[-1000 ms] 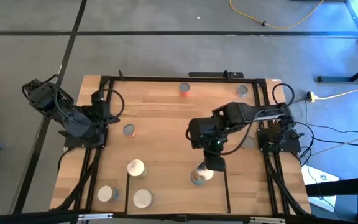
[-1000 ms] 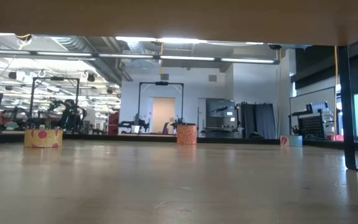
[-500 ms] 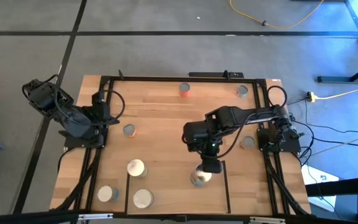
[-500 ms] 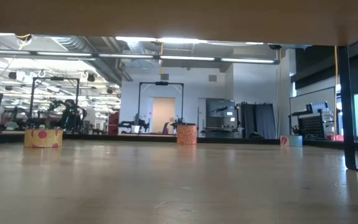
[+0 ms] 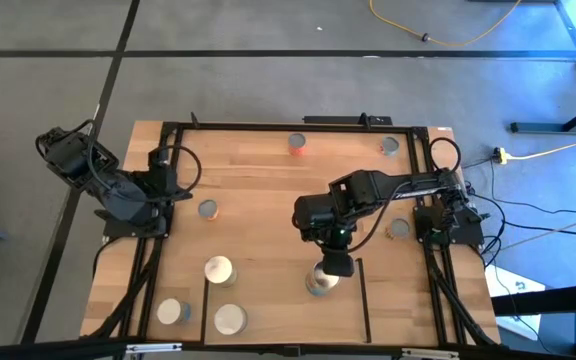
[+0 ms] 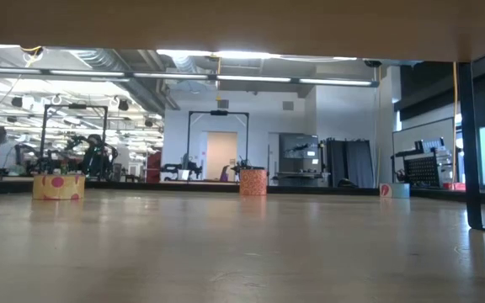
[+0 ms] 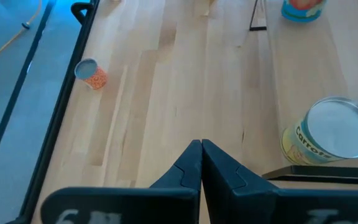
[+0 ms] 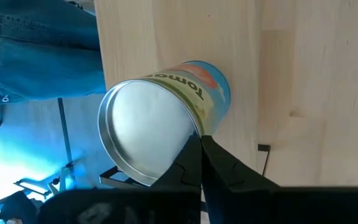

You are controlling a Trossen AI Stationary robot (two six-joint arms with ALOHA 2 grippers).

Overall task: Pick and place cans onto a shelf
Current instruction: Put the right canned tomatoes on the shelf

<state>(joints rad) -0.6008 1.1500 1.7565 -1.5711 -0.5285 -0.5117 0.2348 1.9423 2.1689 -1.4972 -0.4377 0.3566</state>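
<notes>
From up here I have the right end effector (image 5: 333,268) hanging directly over a tomato can (image 8: 166,121) that stands on the shelf (image 5: 268,320) near its right black bar; in the right wrist view its fingers are pressed together with nothing between them, tips at the can's rim. The left end effector (image 7: 201,163) sits parked at the desk's (image 5: 258,180) left side, fingers likewise closed and empty. Two more cans stand on or at the shelf's left part, a third just outside its left bar, and others are scattered over the desk. I judge these cans rigid and moderately heavy if full, with a smooth printed label that could slip under a light pinch. I would open the fingers wide and grip the cylinder's sides at mid-height, not the thin lid rim, keeping it upright.
</notes>
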